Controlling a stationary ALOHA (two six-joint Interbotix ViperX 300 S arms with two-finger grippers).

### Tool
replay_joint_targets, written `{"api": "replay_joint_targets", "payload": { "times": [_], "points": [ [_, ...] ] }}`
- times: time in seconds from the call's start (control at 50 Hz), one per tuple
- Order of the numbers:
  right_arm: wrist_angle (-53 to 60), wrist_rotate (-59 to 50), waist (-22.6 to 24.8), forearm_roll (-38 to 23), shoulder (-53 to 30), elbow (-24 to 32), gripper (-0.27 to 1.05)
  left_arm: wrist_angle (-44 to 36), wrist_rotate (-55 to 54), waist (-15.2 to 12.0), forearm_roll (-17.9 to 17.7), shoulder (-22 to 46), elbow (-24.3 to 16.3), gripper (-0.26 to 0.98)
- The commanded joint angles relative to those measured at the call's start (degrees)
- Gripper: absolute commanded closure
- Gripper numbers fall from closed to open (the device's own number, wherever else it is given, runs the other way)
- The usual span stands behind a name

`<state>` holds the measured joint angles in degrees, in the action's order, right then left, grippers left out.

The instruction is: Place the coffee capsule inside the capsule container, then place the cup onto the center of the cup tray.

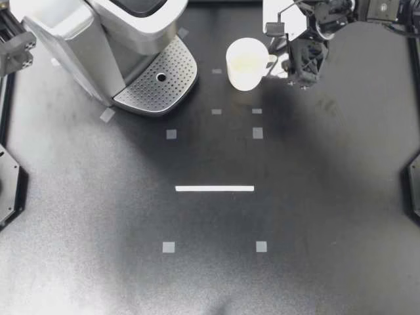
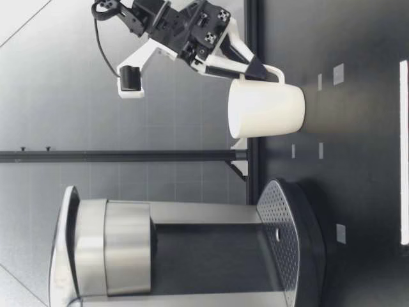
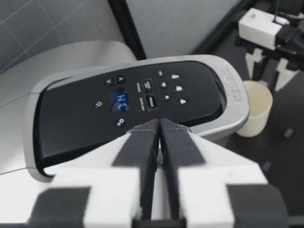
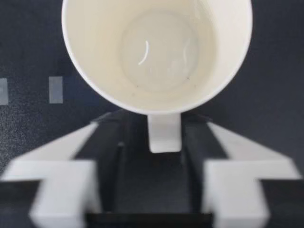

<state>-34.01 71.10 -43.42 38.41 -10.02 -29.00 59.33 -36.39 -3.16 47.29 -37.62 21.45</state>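
"At the far side of the table, how does the cup (image 1: 247, 63) stand against the right gripper (image 1: 289, 65)?"

"Just beside it, upright on the table, with its handle (image 4: 165, 132) pointing straight back into the gripper. The right wrist view shows the handle between the two fingers (image 4: 107, 145) with a gap on either side, so the gripper is spread and grips nothing."

"And the cup tray (image 1: 164, 92)?"

"On the cup's other side, away from that gripper, at the foot of the coffee machine (image 1: 115, 26). The carry would likely run along the handle's own line, cup leading."

"The left gripper (image 3: 159, 124)?"

"Clenched on nothing, hovering to the left of the machine, pointing toward its control panel (image 3: 128, 102), and farther from the cup. No capsule shows in any view, and the lid is down."
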Motion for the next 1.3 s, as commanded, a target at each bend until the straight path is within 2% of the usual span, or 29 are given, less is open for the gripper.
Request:
{"api": "replay_joint_targets", "payload": {
  "times": [0.0,0.14,0.28,0.46,0.68,0.92,1.28],
  "points": [
    [-0.18,0.00,0.26,0.26,1.49,1.05,0.46,-1.05,-0.26,-0.18,0.35,-0.35,-0.62,0.57],
    [-0.79,-0.26,0.26,0.26,1.93,1.05,0.61,-2.64,-1.41,-0.18,0.53,-0.44,-0.53,0.57],
    [-1.41,-1.23,0.26,0.35,2.99,1.14,0.69,-3.25,-1.67,-0.18,0.53,-0.88,-0.09,0.57],
    [-1.49,-3.52,0.53,1.23,5.01,1.23,0.69,-3.43,-1.76,-0.18,0.53,-1.58,0.44,0.57],
    [-1.05,-5.19,5.01,3.69,6.06,3.69,0.69,-5.01,-1.93,-0.18,0.53,-2.55,1.32,0.57],
    [-0.97,-5.63,8.53,5.10,2.11,9.40,0.69,-5.10,-2.02,-0.18,0.53,-2.81,1.67,0.57],
    [-1.41,-5.71,9.49,5.01,-3.52,16.26,0.69,-4.92,-2.02,-0.18,0.44,-2.90,1.76,0.57]
  ]
}}
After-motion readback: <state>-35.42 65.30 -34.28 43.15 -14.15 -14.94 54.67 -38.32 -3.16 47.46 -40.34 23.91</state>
